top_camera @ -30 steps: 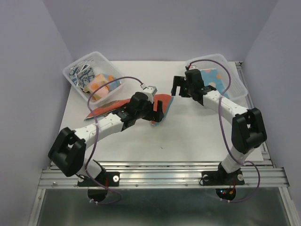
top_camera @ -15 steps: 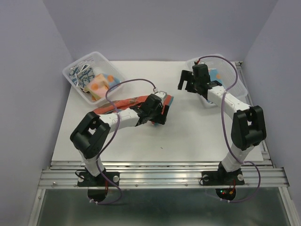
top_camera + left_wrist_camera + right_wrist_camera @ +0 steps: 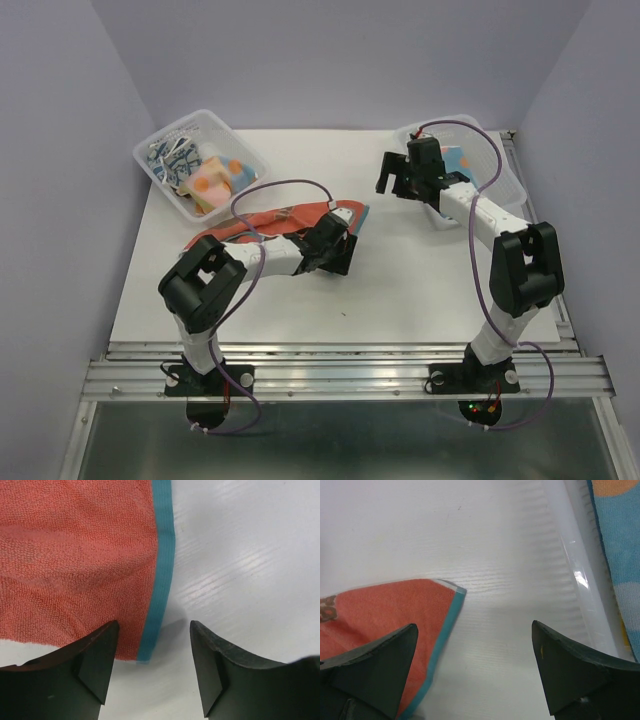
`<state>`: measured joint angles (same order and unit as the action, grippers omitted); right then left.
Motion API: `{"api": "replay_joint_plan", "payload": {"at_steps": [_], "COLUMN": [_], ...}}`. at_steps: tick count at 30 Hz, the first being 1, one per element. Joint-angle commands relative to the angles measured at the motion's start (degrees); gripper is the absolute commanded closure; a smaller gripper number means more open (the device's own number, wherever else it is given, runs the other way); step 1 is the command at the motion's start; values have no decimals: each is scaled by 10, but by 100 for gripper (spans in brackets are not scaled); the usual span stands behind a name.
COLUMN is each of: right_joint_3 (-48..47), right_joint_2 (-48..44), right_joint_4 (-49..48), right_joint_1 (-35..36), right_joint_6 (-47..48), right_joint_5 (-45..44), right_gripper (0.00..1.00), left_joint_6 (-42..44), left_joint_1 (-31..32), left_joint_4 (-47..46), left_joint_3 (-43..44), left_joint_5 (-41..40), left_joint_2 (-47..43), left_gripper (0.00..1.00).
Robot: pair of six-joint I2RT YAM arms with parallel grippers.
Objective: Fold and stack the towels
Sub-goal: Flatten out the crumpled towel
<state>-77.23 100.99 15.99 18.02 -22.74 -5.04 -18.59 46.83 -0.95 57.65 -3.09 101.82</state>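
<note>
A red-orange towel [image 3: 275, 220] with a teal border lies spread on the white table, left of centre. My left gripper [image 3: 336, 254] is low over the towel's right edge, open. In the left wrist view the teal-edged towel corner [image 3: 145, 645] lies between the fingers, and my left gripper [image 3: 152, 672] holds nothing. My right gripper [image 3: 393, 184] hovers wide open and empty beside the right basket. The right wrist view shows the right gripper [image 3: 475, 672] above bare table, with the towel's far corner [image 3: 385, 615] at its left finger. More bright towels [image 3: 200, 175] fill the left basket.
A clear plastic basket [image 3: 160, 140] stands at the back left. A second clear basket [image 3: 505, 195] at the back right holds a blue towel with orange dots [image 3: 620, 545]. Grey walls close in the table on three sides.
My left gripper has moved down to the towel's right edge, and its jaws have narrowed. The towel now lies flatter. My right gripper drew back toward the right basket.
</note>
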Motion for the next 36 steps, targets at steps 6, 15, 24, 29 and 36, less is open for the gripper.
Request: {"api": "replay_joint_plan", "payload": {"at_steps": [6,15,24,29,36], "right_joint_3": [-32,-19,15,12,98], "right_joint_2": [0,12,19,49,18], "right_joint_4": [-9,5,31,46,41], "right_joint_1": [1,10,65,88,116], "right_joint_6": [2,9,15,15,-26], "right_joint_5": [20,65,-31,-52,-88], "right_gripper": [0,0,0,0,0], "left_joint_6": [-64,-138,-188,-219,-248], "left_joint_1": [44,99,119,131,143], "left_joint_4": [69,134,149,153,147], "left_joint_3": [-40,-70,-100,-122,-147], "left_joint_5": [-68,-119,-145,-158,-170], "left_joint_2": [0,13,-58,-100,-124], "left_gripper": [37,98,100,100,100]}}
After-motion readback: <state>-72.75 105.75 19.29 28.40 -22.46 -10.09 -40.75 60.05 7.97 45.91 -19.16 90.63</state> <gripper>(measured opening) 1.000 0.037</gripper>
